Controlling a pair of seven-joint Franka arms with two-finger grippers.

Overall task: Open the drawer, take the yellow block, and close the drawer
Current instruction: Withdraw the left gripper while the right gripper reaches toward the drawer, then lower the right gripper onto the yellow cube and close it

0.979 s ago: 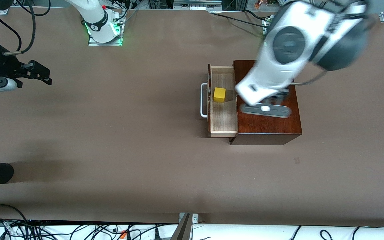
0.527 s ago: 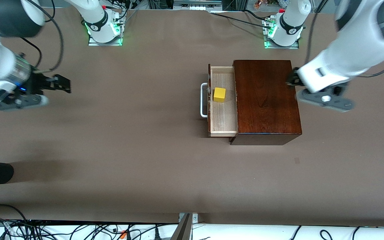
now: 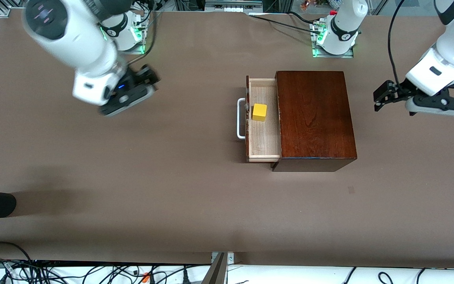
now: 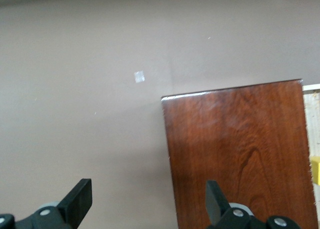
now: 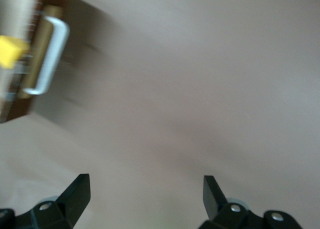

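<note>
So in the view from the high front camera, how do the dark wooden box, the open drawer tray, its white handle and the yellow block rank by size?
Largest to smallest:
1. wooden box
2. drawer
3. white handle
4. yellow block

The handle is longer but thinner than the block, so those two are a close call.

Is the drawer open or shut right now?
Open. The drawer is pulled out of the wooden box, its pale tray exposed with the yellow block sitting inside.

Yellow block (image 3: 259, 112) in open drawer (image 3: 264, 138)
</note>
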